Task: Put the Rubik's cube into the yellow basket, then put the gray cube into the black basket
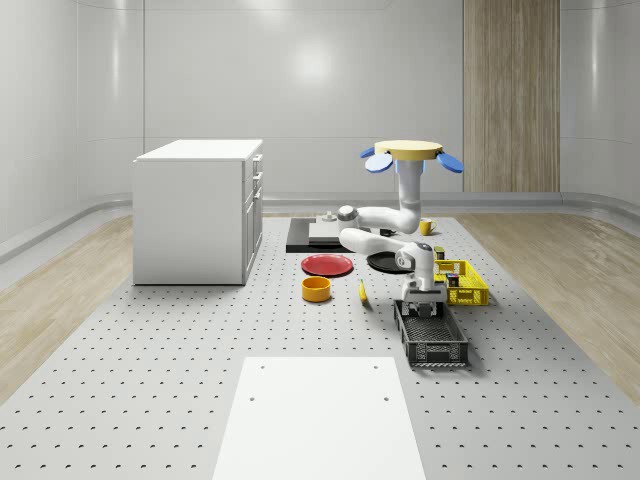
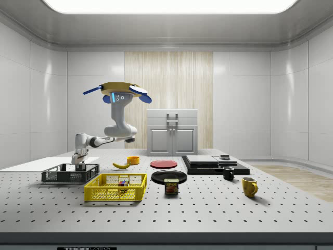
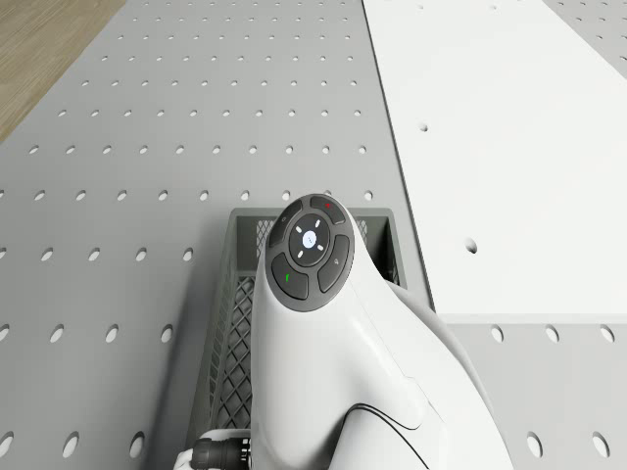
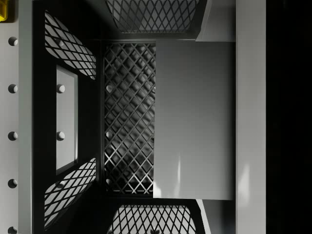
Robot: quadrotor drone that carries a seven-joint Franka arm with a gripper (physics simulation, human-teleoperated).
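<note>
Two baskets matter here, and both show their contents. The yellow basket (image 2: 115, 187) already holds the Rubik's cube (image 2: 123, 183), visible through its mesh in the side view, so I judge the first half of the task done. The black basket (image 1: 432, 335) lies just beside the yellow one, on the perforated table (image 1: 150, 380), and the arm reaches down into it.

The drone (image 1: 411, 154) hovers well above the table, behind the baskets in the whole-scene view, with the arm bent forward and down from it. The gripper (image 1: 423, 305) sits low between the black basket's walls at its far end. In the wrist view the gray cube (image 4: 194, 119) is a flat, plain gray face right under the camera, inside the black basket, with mesh floor beside it and mesh walls on three sides. Whether the jaws are clamped on the cube or already parted I cannot tell; nor can I tell if the cube rests on the basket floor or hangs just above it.

As a judgement, the gray cube looks rigid and smooth-sided, probably light, with nothing fragile about it. Its slick faces could slip under a weak pinch, so the sound hold is on two opposite flat sides, centred, square to the faces. The mesh walls stand near, so releasing needs room for the jaws to spread without catching them.
</note>
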